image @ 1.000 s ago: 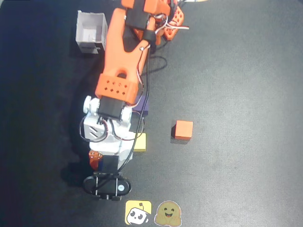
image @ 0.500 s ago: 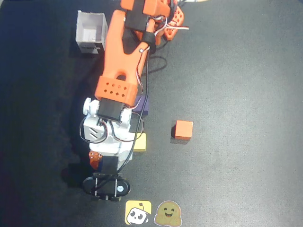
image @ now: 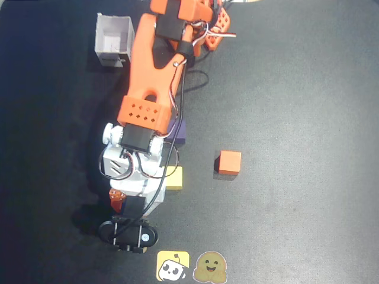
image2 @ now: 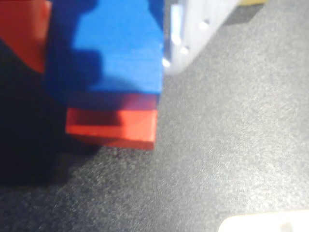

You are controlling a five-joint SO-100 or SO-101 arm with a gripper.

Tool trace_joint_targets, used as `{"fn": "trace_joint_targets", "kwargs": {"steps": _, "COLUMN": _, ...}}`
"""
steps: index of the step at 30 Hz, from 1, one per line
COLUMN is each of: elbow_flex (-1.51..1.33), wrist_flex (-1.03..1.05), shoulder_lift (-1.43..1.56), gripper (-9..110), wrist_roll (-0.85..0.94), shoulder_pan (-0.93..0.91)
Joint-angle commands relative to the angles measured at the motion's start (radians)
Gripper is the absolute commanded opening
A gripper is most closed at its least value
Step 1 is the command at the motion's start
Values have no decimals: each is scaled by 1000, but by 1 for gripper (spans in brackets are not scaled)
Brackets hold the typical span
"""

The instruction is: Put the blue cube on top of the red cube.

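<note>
— Between my fingers, close up in the wrist view, the blue cube sits on the red cube. It is matte, square-edged, equal on every side, so it has no long axis. Its faces look roughly square with the red one's.

— Is it resting flat?

— It looks so: its lower edge lies along the red cube's top, and only a red strip shows beneath. That view is blurred, so I cannot tell whether the stack is flush.

— And your grip?

— My gripper has an orange finger at the blue cube's left and a white finger hard against its right. Whether I am clamping it or merely flanking it, I cannot tell.

— Where on the worktop?

— Overhead, I reach from the far edge toward the near edge, left of centre, and my gripper hides both cubes. My upper links are orange plastic, the wrist white, with a black camera at the tip.

— What lies nearby?

— An orange cube sits mid-mat. A yellow cube and a dark purple cube peek out beside my arm. A grey open box stands toward the far left corner. Two stickers lie at the near edge of the black, finely speckled mat.
</note>
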State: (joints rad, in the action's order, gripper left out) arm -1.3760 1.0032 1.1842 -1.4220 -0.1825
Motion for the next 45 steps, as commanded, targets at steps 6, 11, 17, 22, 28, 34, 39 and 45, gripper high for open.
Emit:
{"fn": "trace_joint_targets", "kwargs": {"steps": 6, "elbow_flex": 48, "wrist_flex": -8, "shoulder_lift": 6, "gripper": 19, "wrist_roll": -25, "shoulder_pan": -14}}
{"fn": "trace_joint_targets", "kwargs": {"steps": 11, "elbow_flex": 48, "wrist_flex": -6, "shoulder_lift": 9, "gripper": 20, "wrist_roll": -37, "shoulder_pan": -18}}
{"fn": "trace_joint_targets", "kwargs": {"steps": 17, "elbow_flex": 46, "wrist_flex": -5, "shoulder_lift": 28, "gripper": 21, "wrist_roll": -52, "shoulder_pan": -15}}
{"fn": "trace_joint_targets", "kwargs": {"steps": 22, "elbow_flex": 44, "wrist_flex": 2, "shoulder_lift": 46, "gripper": 21, "wrist_roll": -84, "shoulder_pan": -6}}
{"fn": "trace_joint_targets", "kwargs": {"steps": 28, "elbow_flex": 41, "wrist_flex": 2, "shoulder_lift": 58, "gripper": 21, "wrist_roll": -121, "shoulder_pan": 6}}
{"fn": "trace_joint_targets", "kwargs": {"steps": 34, "elbow_flex": 38, "wrist_flex": -2, "shoulder_lift": 69, "gripper": 22, "wrist_roll": -133, "shoulder_pan": 17}}
{"fn": "trace_joint_targets", "kwargs": {"steps": 39, "elbow_flex": 38, "wrist_flex": 0, "shoulder_lift": 89, "gripper": 22, "wrist_roll": -133, "shoulder_pan": 15}}
{"fn": "trace_joint_targets", "kwargs": {"steps": 45, "elbow_flex": 37, "wrist_flex": 2, "shoulder_lift": 112, "gripper": 22, "wrist_roll": -133, "shoulder_pan": 12}}
